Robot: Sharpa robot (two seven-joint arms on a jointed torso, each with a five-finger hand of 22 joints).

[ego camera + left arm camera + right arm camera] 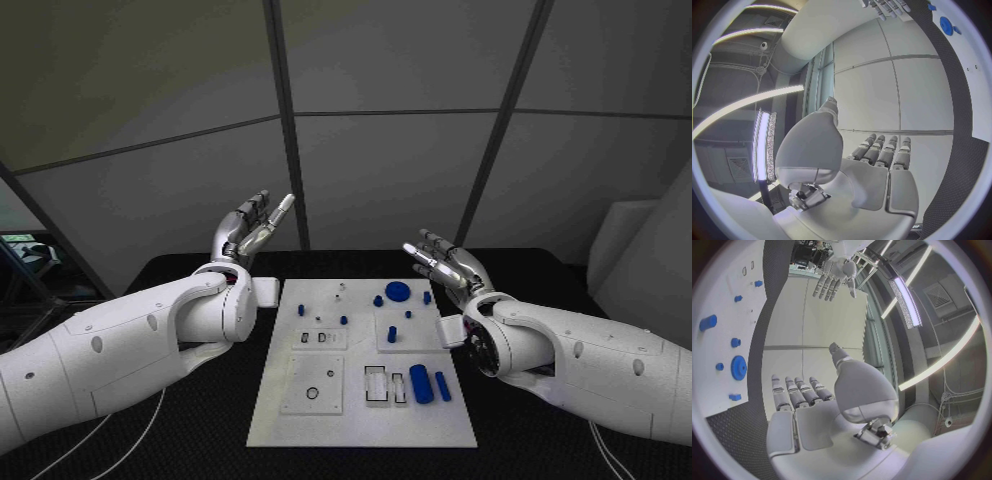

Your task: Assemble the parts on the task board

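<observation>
Your left hand (254, 228) is raised above the far left of the bench (173, 430), fingers straight and close together, holding nothing. Your right hand (444, 262) is raised the same way on the far right, fingers extended and slightly apart, also holding nothing. Both hang clear of the board (361, 420) and touch none of the parts.

The board lies flat in the middle of the bench, between your two arms. Near its far edge you can see a blue gear (398, 291) with a small blue peg (427, 296) just to its right and another small piece (378, 300) to its left. Further in, on the left half, a few small blue studs (320, 320) stand near one another. A short blue peg (394, 333) stands on a raised white square around the middle of the board. Near the front right, a thick blue cylinder (420, 383) lies beside a thinner blue bar (443, 386), the two side by side and close, next to some rectangular slots (376, 381). On the front left sits a white square with a ring (313, 390) marked on it.

In the right wrist view the gear (739, 367) sits on the board well apart from your fingers (795, 392).
</observation>
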